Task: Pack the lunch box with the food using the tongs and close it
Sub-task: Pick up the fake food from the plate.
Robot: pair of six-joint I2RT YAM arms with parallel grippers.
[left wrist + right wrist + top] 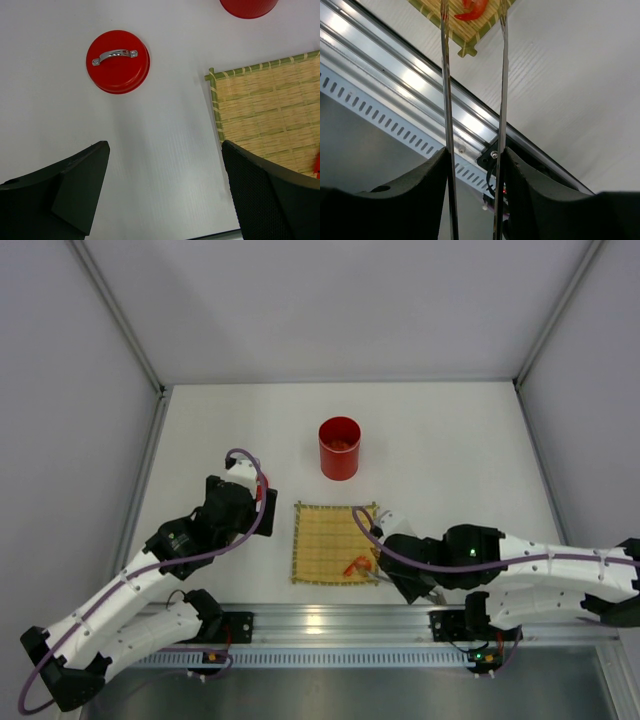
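One red piece (pixel 472 9) lies on mat (pixel 470 47), top of frame. Right gripper (pixel 475 152) pinching tongs (pixel 445 100); loose squeeze could drop it. Left gripper (pixel 164 147) spread.

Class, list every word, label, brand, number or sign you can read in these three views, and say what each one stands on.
No text can be read in any view.
The red lid shows only a plain silver handle; the lunch box, bamboo mat, tongs and aluminium rail carry no visible print.
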